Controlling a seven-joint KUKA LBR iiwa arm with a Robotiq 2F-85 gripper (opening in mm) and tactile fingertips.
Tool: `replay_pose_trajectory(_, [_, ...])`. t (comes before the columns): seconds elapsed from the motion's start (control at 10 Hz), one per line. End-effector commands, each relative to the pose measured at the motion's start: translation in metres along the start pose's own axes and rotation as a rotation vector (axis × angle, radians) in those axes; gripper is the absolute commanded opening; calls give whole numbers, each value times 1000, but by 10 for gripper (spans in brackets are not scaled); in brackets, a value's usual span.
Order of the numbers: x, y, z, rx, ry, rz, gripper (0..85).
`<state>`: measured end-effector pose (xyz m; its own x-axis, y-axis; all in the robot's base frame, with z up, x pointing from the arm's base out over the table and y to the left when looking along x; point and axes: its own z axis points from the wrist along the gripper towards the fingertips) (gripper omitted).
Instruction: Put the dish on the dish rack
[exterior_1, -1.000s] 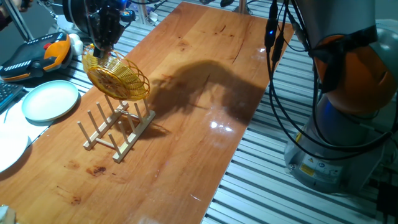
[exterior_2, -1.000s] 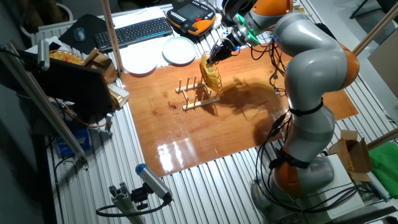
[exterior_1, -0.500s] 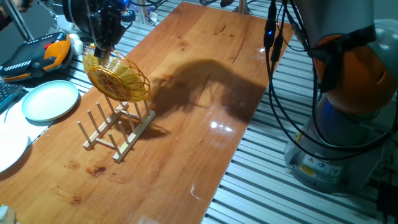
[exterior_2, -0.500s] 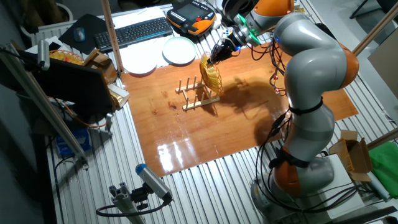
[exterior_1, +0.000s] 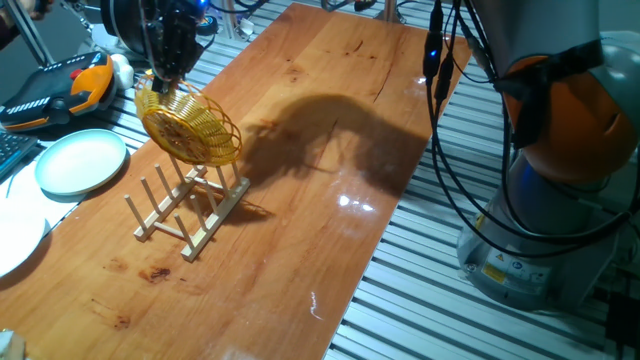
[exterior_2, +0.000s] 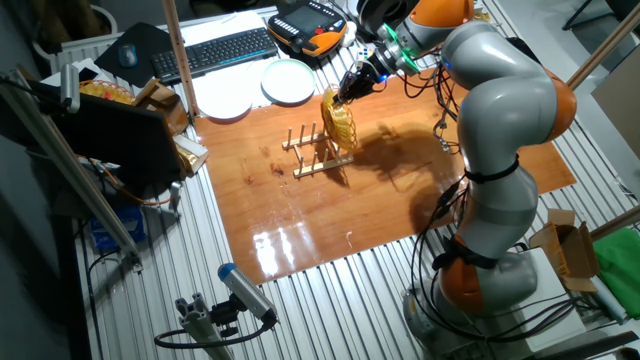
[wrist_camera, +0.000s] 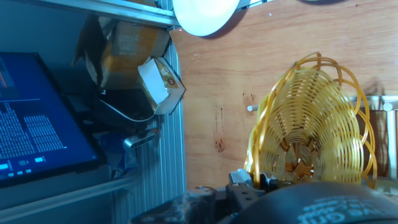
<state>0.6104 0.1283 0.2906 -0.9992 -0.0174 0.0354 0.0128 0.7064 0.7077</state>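
Hanging edge-on from the gripper (exterior_1: 166, 76), which is pinched shut on its top rim, the round amber-yellow ribbed dish (exterior_1: 189, 125) is carried on edge so it can slot between pegs. Directly below the gripper sits the small light wooden dish rack (exterior_1: 187, 209) on the wooden counter (exterior_1: 330, 190). The dish leans tilted, its long axis running steeply downward, hollow face toward the hand view; contact with the pegs isn't clear.

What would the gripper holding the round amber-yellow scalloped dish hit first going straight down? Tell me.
Probably the small light wooden dish rack: the gripper points down, holding the dish edge-up just above its pegs, though exact alignment is unclear.
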Motion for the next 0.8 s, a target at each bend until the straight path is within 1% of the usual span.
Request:
replay_pose_trajectory(0.0, [0,0,0,0,-2,3,7])
replay_pose_trajectory(0.3, [0,-1,-1,-6,-4,16,7])
replay_pose_trajectory(0.5, [0,-3,-7,0,-11,20,7])
replay_pose_trajectory(0.7, [1,-7,-7,0,-11,20,7])
